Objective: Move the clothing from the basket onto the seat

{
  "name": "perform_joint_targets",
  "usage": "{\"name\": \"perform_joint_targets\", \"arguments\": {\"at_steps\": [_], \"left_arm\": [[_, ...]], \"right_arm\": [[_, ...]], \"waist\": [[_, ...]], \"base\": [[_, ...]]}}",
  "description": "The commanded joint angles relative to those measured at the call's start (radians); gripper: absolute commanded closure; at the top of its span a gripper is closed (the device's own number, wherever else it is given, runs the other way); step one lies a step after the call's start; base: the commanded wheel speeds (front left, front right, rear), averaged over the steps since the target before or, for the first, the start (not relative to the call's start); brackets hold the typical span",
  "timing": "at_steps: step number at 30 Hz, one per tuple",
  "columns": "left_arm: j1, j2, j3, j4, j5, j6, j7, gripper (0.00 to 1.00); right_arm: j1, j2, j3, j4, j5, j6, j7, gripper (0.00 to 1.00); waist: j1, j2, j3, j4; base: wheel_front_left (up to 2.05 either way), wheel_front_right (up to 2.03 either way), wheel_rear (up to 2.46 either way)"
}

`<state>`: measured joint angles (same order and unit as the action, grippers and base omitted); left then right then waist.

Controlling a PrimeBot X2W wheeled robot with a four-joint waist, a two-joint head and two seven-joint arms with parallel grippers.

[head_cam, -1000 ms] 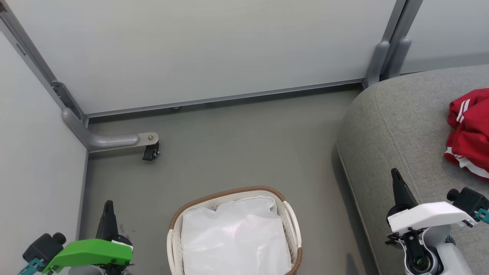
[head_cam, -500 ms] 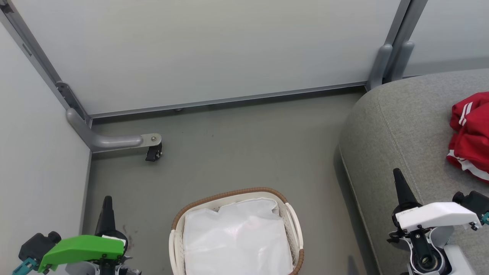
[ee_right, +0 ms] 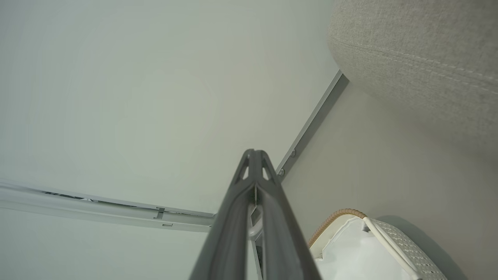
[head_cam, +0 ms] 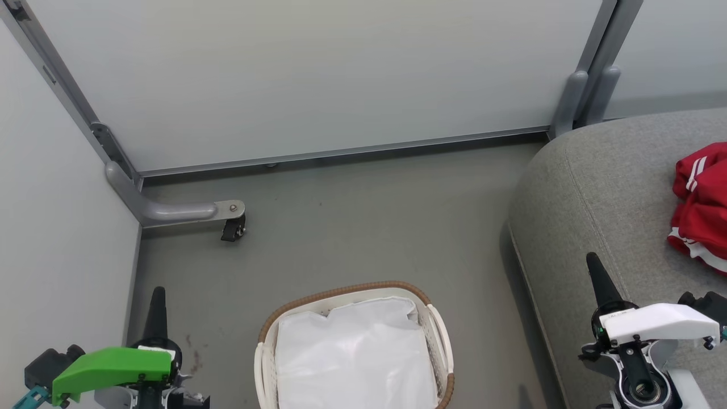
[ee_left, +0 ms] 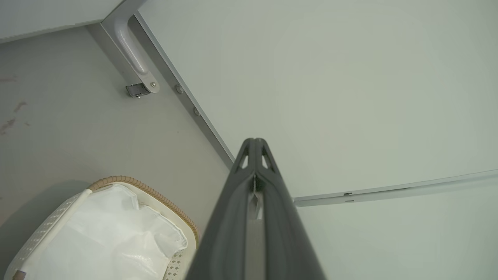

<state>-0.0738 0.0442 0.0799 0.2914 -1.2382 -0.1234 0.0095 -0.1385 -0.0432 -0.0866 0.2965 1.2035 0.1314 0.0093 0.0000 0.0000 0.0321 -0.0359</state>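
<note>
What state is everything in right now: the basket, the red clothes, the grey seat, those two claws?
basket: upright on the floor, white liner inside, no red clothing seen in it.
clothing: crumpled on the seat, partly cut off at the picture's edge.
seat: bears the clothing.
left gripper: shut, empty.
right gripper: shut, empty.

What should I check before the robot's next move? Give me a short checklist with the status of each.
1. Basket free of red garments: ok, just the liner inside.
2. Clothing on the seat: ok.
3. Both garments there: cannot tell, the pile runs past the head view's edge.
4. Left gripper shut, empty: ok.
5. Right gripper shut, empty: ok.
</note>
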Motion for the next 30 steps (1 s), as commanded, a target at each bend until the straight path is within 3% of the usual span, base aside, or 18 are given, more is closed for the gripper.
{"name": "perform_joint_targets", "arguments": {"at_steps": [1,30], "left_arm": [[-0.025,0.007,0.006,-0.013,-0.022,-0.005,0.007,1.00],[-0.035,0.008,0.026,-0.037,-0.253,-0.008,0.072,1.00]], "right_arm": [[0.004,-0.007,-0.005,-0.014,0.027,-0.001,0.008,1.00],[0.025,-0.009,-0.021,-0.041,0.277,-0.001,0.072,1.00]], "waist": [[0.0000,0.0000,-0.001,0.001],[0.0000,0.0000,-0.018,0.022]], "base": [[0.00,0.00,0.00],[0.00,0.00,0.00]]}}
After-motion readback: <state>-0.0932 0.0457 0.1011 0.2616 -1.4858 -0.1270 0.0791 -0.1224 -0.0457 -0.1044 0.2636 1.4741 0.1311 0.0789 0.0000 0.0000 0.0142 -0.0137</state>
